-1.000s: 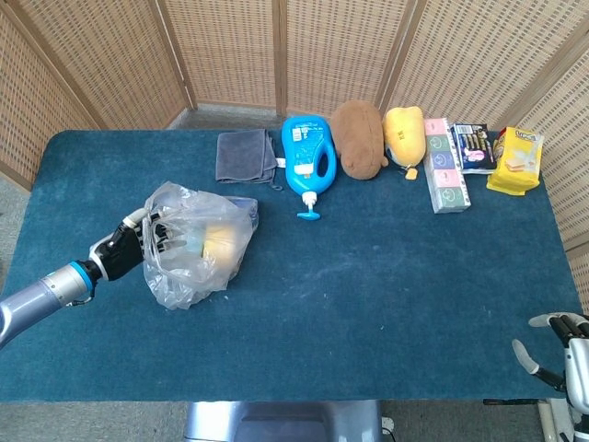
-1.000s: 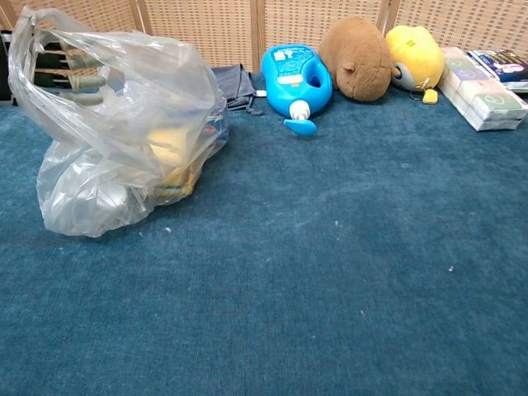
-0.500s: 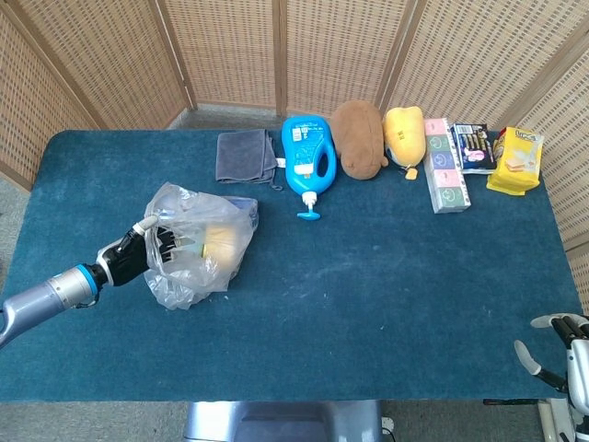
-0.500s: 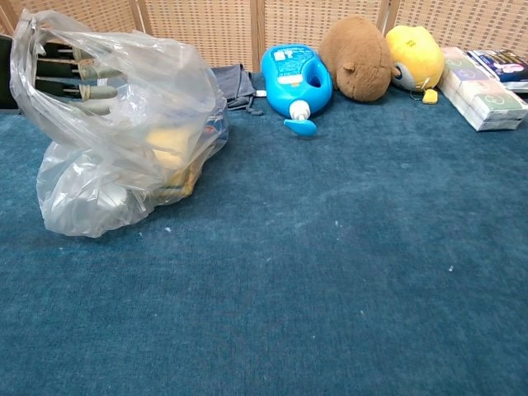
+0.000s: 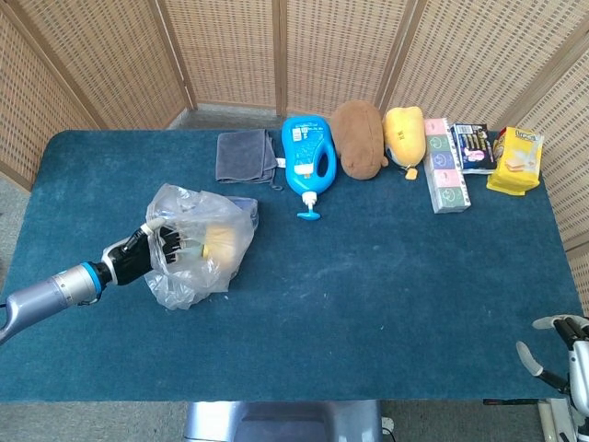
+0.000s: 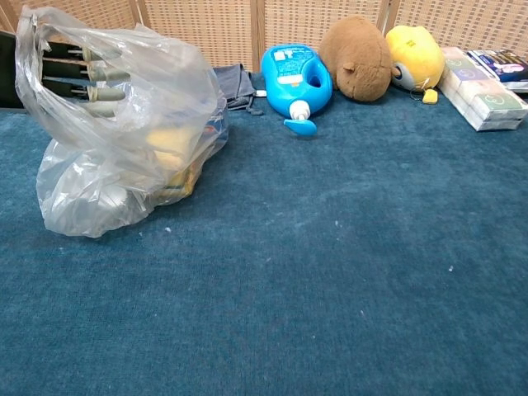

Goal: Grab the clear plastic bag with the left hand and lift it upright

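The clear plastic bag [image 5: 204, 249] lies slumped on the left part of the blue table [image 5: 386, 276], with yellow and pale items inside. My left hand [image 5: 145, 255] reaches in from the left, its fingers [image 6: 89, 77] stretched out straight inside the bag's mouth. The bag [image 6: 132, 140] drapes over them, its rim raised at the top left. I see no clear pinch on the plastic. My right hand [image 5: 556, 346] hangs off the table's near right corner, fingers apart and holding nothing.
Along the far edge lie a grey cloth [image 5: 247, 155], a blue pump bottle [image 5: 306, 158], a brown plush [image 5: 359, 136], a yellow plush [image 5: 403, 133], a tissue pack [image 5: 445, 175], a dark packet [image 5: 476, 147] and a yellow packet [image 5: 515, 161]. Wicker screens stand behind.
My left hand has slid to the right, further into the bag's mouth, and the fingers sit deeper under the plastic. The bag's body has stayed in place.
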